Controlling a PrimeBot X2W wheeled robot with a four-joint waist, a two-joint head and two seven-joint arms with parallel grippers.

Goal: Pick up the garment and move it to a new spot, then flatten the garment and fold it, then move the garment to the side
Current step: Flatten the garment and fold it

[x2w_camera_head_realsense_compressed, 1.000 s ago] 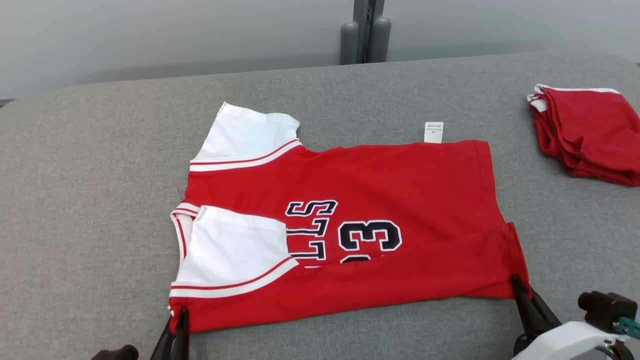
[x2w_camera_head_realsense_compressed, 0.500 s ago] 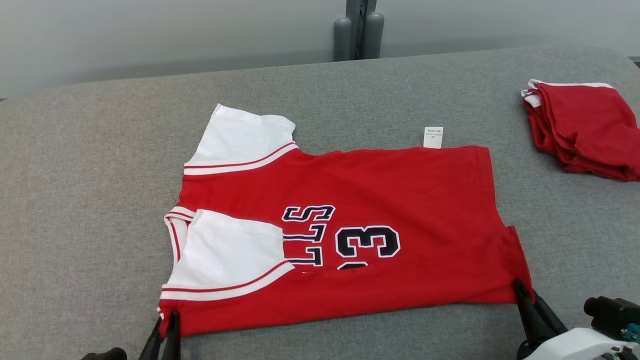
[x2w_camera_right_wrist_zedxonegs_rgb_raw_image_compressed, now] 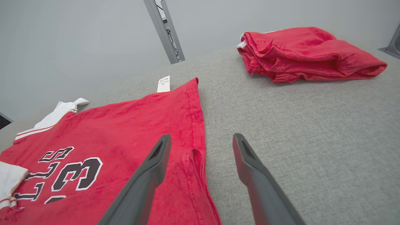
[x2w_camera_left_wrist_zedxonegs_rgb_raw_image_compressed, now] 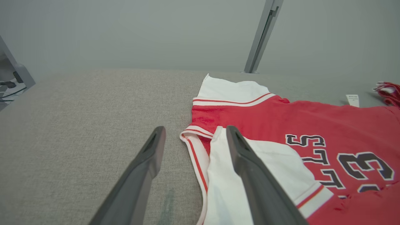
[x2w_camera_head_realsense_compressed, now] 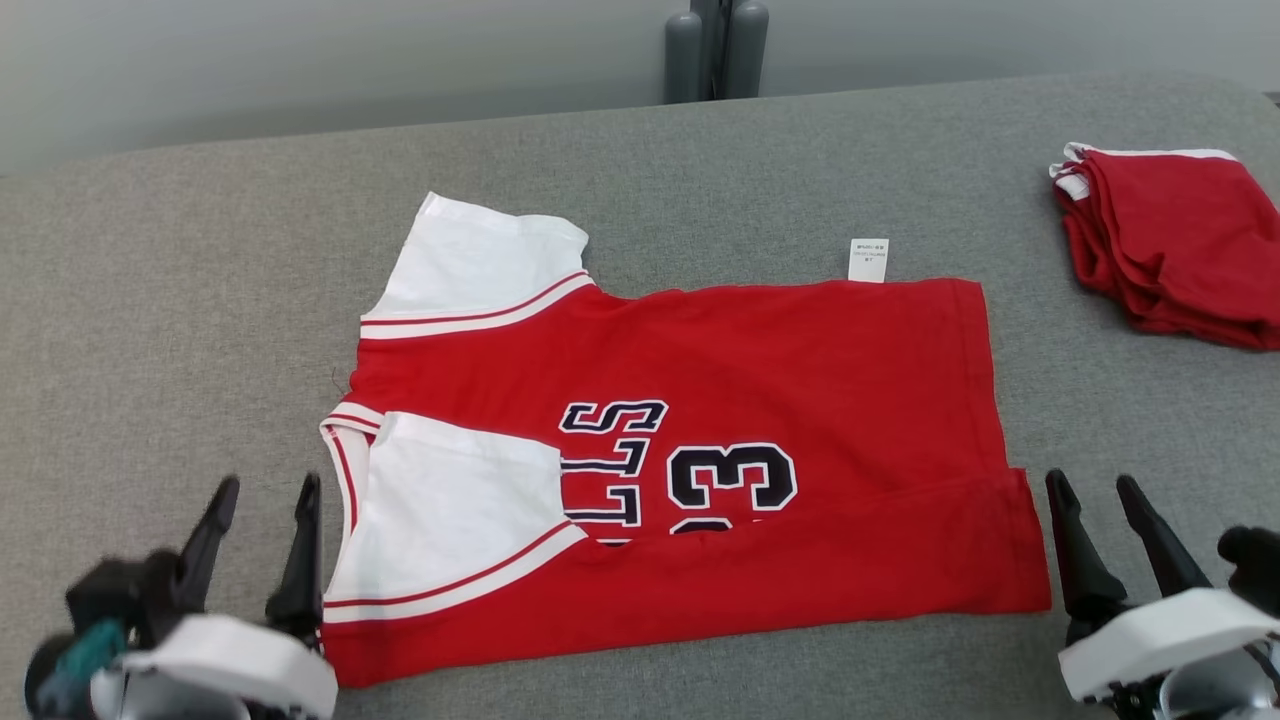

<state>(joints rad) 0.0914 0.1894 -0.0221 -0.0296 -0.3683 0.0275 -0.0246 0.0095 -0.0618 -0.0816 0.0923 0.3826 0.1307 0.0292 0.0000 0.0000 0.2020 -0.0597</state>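
Red jersey [x2w_camera_head_realsense_compressed: 800, 370], flat, part-folded

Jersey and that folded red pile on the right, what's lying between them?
That stretch is bare: just grey surface between the jersey and the folded red pile, seen in the head and right wrist views.

A grey, woven-fabric tabletop [x2w_camera_head_realsense_compressed: 150, 300] with rounded far corners carries a stack of folded red garments [x2w_camera_head_realsense_compressed: 1170, 250], white trim showing along its far side, lying near the far right corner. Behind the far edge, about midway along, a grey metal post [x2w_camera_head_realsense_compressed: 715, 25] flanked by two rounded cylinders stands against a plain pale wall [x2w_camera_head_realsense_compressed: 300, 60].
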